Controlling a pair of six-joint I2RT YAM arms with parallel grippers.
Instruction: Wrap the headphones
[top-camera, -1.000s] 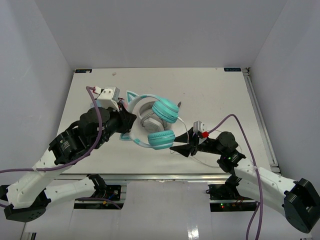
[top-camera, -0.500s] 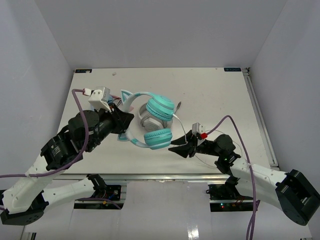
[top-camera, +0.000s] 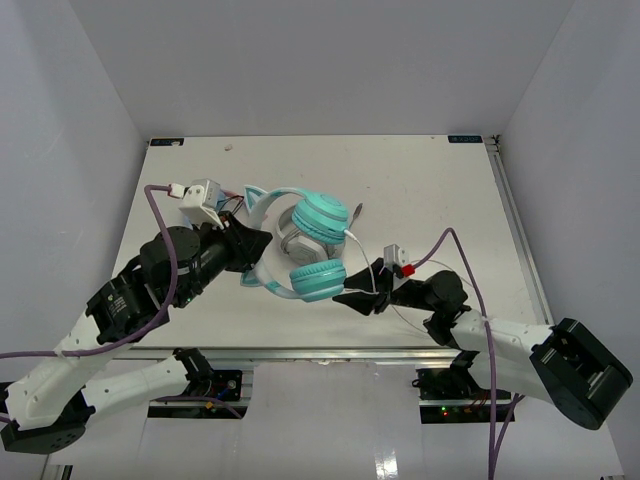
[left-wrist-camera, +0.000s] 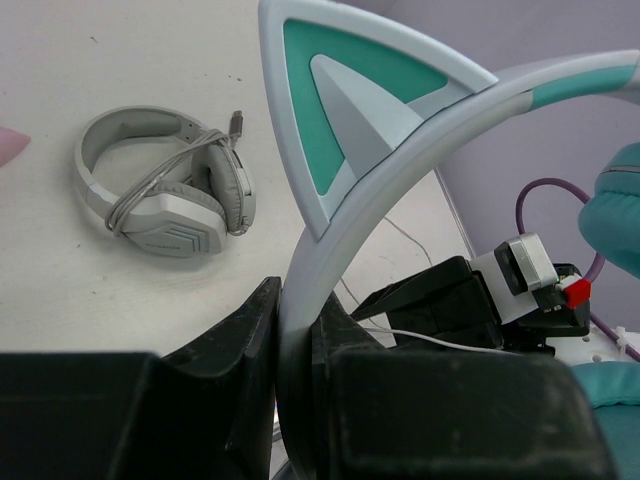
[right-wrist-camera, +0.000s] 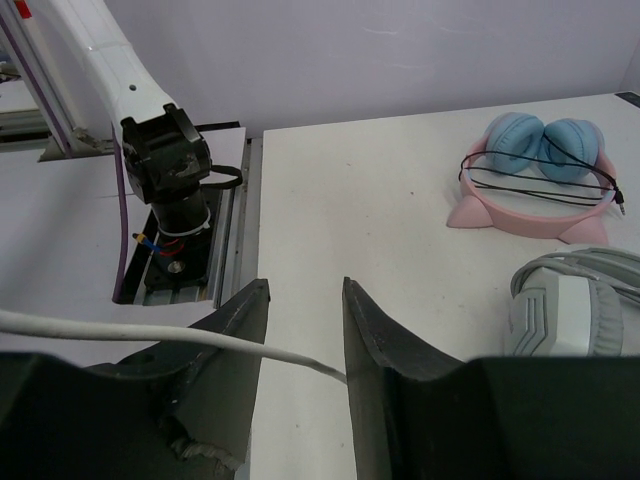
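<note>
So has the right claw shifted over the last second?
Yes, slightly: the right claw has crept left, nearer the grey-white headphones, which lie where they were.

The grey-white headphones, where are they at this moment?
In the top view the grey-white headphones lie mid-table, partly hidden by the teal headphones, between the left gripper and the right gripper.

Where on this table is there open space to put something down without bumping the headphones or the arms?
The far right of the table, between the teal headphones and the right edge, is bare; so is the strip along the back edge. Centre-left is crowded: the left arm, teal headphones, cable and grey-white headphones bunch there.
</note>
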